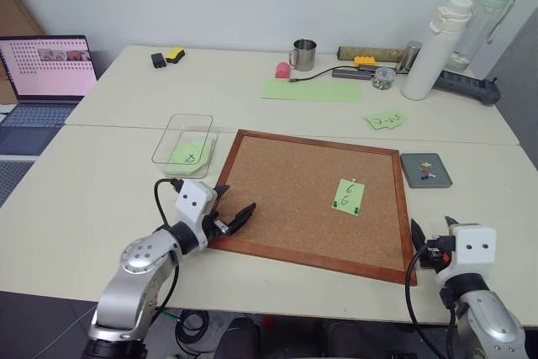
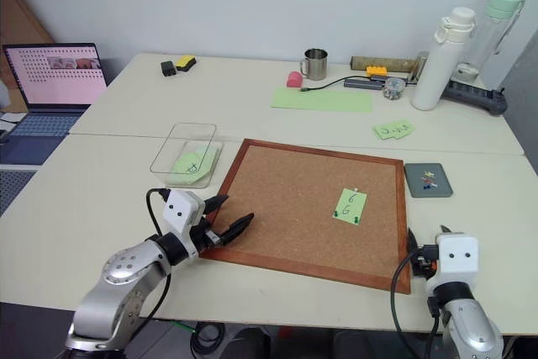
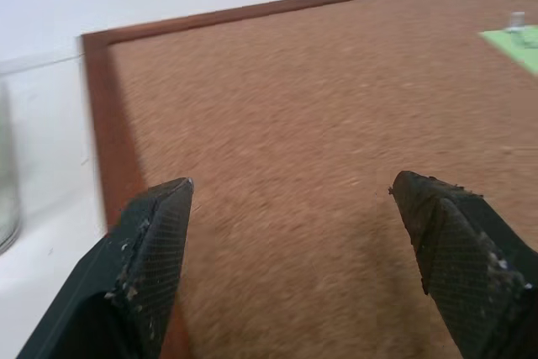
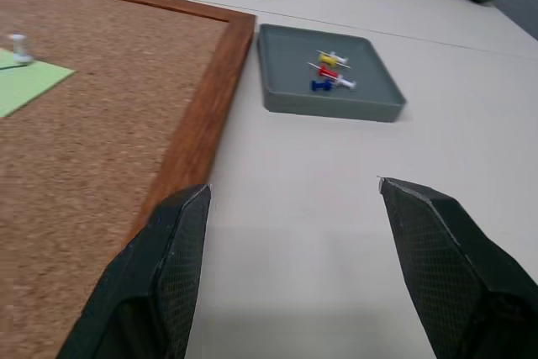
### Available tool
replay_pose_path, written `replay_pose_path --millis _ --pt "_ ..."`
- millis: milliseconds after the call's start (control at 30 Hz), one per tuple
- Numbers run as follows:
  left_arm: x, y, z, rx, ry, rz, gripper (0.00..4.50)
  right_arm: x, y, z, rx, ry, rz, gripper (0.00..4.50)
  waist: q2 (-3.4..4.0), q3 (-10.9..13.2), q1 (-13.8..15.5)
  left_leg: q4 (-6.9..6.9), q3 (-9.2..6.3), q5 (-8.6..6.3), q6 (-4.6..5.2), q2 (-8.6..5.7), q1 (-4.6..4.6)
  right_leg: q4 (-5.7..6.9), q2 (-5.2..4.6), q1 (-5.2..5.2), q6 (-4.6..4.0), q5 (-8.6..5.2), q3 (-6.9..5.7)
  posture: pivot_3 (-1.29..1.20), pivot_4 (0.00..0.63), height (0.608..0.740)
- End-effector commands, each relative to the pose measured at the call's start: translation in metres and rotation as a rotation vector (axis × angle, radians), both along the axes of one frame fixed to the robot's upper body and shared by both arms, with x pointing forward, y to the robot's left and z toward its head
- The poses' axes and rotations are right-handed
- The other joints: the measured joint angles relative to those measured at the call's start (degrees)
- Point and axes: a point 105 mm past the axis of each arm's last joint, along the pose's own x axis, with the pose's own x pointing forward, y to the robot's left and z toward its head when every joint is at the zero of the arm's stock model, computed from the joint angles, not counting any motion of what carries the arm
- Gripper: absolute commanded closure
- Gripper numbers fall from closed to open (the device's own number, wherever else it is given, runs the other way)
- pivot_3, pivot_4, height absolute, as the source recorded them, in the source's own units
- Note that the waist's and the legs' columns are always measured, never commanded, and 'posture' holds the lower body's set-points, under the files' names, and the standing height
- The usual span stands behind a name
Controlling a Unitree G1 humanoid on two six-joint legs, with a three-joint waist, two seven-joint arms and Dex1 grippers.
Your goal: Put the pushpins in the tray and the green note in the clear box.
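The green note [image 1: 348, 197] lies pinned on the cork board [image 1: 286, 199] toward its right edge, long axis running front to back, a white pushpin [image 1: 354, 181] at its far end and two green pushpins [image 1: 345, 223] at the near; the tray [image 1: 425, 170] sits just past the board's right edge; the clear box [image 1: 183, 145] at its far left corner; bare tabotop lies before the right gripper [image 4: 286, 199], jaws wide; the left gripper [image 1: 235, 208], jaws wide, hovers over the board's near left corner.

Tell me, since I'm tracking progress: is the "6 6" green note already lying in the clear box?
No, the green note is pinned on the corkboard, apart from the clear box, which holds a different scribbled note.
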Motion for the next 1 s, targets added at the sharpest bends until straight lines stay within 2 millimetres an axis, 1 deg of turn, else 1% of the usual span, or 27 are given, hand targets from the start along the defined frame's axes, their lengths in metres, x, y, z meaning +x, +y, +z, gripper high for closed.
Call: replay_pose_path --millis 33,100,167,233,300,400,500,567,633,667,700,767,833,967,1000 --pt "0.003 0.006 0.02 0.003 -0.017 -0.116 0.47 0.002 0.012 0.032 0.085 -0.049 0.24 1.13 0.02 0.0 -0.21 0.01 -0.01 0.0 0.0 0.0 0.03 0.01 0.0 0.04 0.0 0.0 -0.01 0.0 0.15 0.74" --pt "0.012 0.014 0.03 -0.001 -0.02 -0.124 0.47 0.007 0.008 0.042 0.064 -0.037 0.318 1.13 0.03 0.01 -0.44 0.02 0.0 0.0 0.01 -0.01 0.09 0.0 0.0 0.11 0.01 0.01 0.0 0.0 0.15 0.74" --pt "0.022 0.018 0.042 -0.001 -0.038 -0.151 0.47 0.014 0.006 0.052 0.06 -0.022 0.389 1.13 0.02 0.01 -0.66 0.05 -0.01 0.0 0.02 -0.04 0.12 -0.01 0.0 0.15 0.03 0.02 0.0 0.0 0.15 0.74" --pt "0.026 0.017 0.048 -0.009 -0.034 -0.195 0.47 0.017 0.007 0.056 0.062 0.004 0.454 1.13 0.02 0.01 -0.8 0.05 -0.05 -0.01 0.02 -0.03 0.16 -0.02 0.03 0.22 0.04 0.02 -0.04 0.0 0.15 0.74" --pt "0.027 0.015 0.051 -0.009 -0.025 -0.234 0.47 0.018 0.007 0.057 0.062 0.031 0.5 1.13 0.02 0.01 -0.85 0.04 -0.06 0.0 0.03 -0.03 0.16 -0.03 0.03 0.23 0.04 0.02 -0.05 0.0 0.15 0.74" --pt "0.032 0.012 0.058 0.009 -0.051 -0.278 0.47 0.022 0.0 0.059 0.057 0.055 0.533 1.13 0.01 0.02 -0.91 0.02 -0.05 -0.01 0.03 -0.03 0.14 -0.09 0.03 0.23 0.04 0.02 -0.05 0.0 0.15 0.74" --pt "0.034 0.007 0.062 0.014 -0.073 -0.303 0.47 0.023 -0.002 0.061 0.053 0.059 0.545 1.13 0.0 0.03 -0.92 0.03 -0.05 -0.01 0.03 -0.03 0.11 -0.09 0.02 0.23 0.04 0.02 -0.05 0.0 0.15 0.74" --pt "0.033 0.002 0.061 0.015 -0.074 -0.324 0.47 0.023 -0.001 0.061 0.048 0.059 0.552 1.13 0.0 0.03 -0.93 0.04 -0.05 -0.01 0.03 -0.02 0.12 -0.08 0.02 0.23 0.04 0.02 -0.05 0.0 0.15 0.74" --pt "0.029 -0.004 0.054 0.046 -0.072 -0.367 0.47 0.026 0.003 0.058 0.039 0.055 0.557 1.13 0.0 0.03 -0.94 0.04 -0.05 -0.01 0.03 -0.03 0.11 -0.08 0.02 0.23 0.04 0.02 -0.04 0.0 0.15 0.74" --pt "0.026 -0.011 0.049 0.047 -0.069 -0.4 0.82 0.03 0.008 0.052 0.023 0.061 0.565 1.13 0.0 0.03 -0.96 0.05 -0.04 -0.01 0.03 -0.03 0.12 -0.08 0.02 0.23 0.04 0.02 -0.03 0.0 0.15 0.74" --pt "0.024 -0.016 0.046 0.045 -0.068 -0.423 0.84 0.033 0.012 0.047 0.01 0.065 0.572 1.13 0.0 0.02 -0.96 0.05 -0.04 -0.01 0.03 -0.02 0.12 -0.08 0.02 0.23 0.04 0.02 -0.03 0.0 0.15 0.74" --pt "0.024 -0.024 0.041 0.059 -0.093 -0.451 1.36 0.039 0.019 0.041 0.009 0.065 0.573 1.13 0.0 0.02 -1.04 0.06 -0.02 -0.01 0.03 -0.02 0.15 -0.07 0.02 0.23 0.04 0.02 -0.02 0.0 0.15 0.74" --pt "0.029 -0.033 0.038 0.043 -0.12 -0.442 1.82 0.046 0.027 0.038 0.022 0.053 0.579 1.13 0.0 0.02 -1.05 0.09 -0.01 0.0 0.03 -0.03 0.15 -0.05 0.02 0.23 0.05 0.03 -0.01 0.0 0.15 0.74" --pt "0.036 -0.048 0.031 0.004 -0.157 -0.413 2.58 0.059 0.038 0.037 0.035 0.031 0.595 1.13 0.0 0.03 -1.08 0.12 -0.02 0.0 0.02 -0.03 0.12 -0.03 0.02 0.21 0.06 0.03 -0.01 0.0 0.15 0.74" --pt "0.035 -0.051 0.028 -0.001 -0.156 -0.414 2.64 0.063 0.04 0.037 0.034 0.027 0.592 1.13 0.0 0.02 -1.06 0.14 -0.02 0.0 0.02 -0.03 0.1 -0.04 0.02 0.21 0.06 0.04 -0.01 0.0 0.15 0.74"
